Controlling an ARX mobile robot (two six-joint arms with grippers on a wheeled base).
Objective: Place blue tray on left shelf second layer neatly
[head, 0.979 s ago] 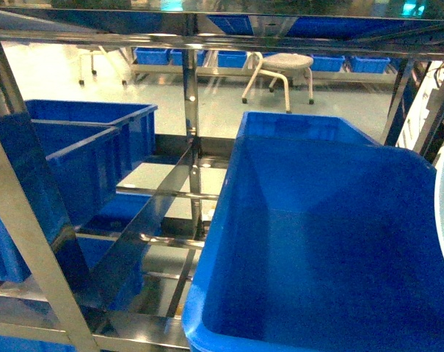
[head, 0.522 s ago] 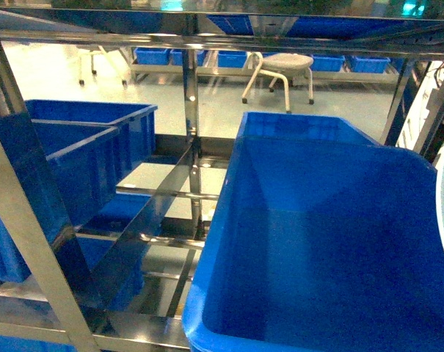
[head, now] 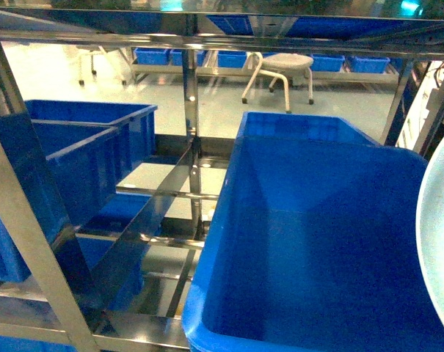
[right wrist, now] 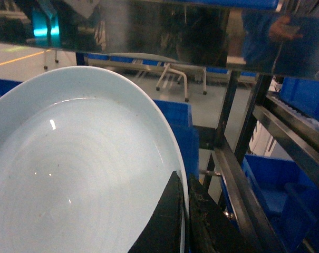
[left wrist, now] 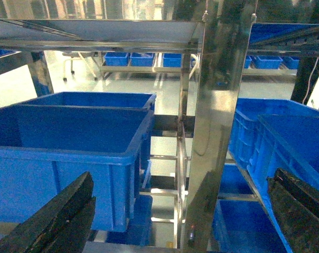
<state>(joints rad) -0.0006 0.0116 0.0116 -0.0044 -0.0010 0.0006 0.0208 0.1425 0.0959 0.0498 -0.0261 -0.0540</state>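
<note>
1. While the right hand [right wrist: 184, 221] pinches the rim of the tray [right wrist: 75, 174], one finger lies over the inner face and the other behind the edge, so the hand is closed on it.
2. Held up on that hand, the tray fills the lower left of the right wrist view; in the head view only its pale edge [head: 436, 235] shows at the far right, beside a large bin [head: 317, 242].
3. Ahead of the left hand [left wrist: 175, 221], whose dark fingers [left wrist: 54, 221] stand wide apart with nothing between them, rise a steel post [left wrist: 214, 126] and a blue crate [left wrist: 69, 153] on the left shelf tier [head: 159, 220].
4. Beyond the rack stands a white stool [head: 284, 70] on the floor.
</note>
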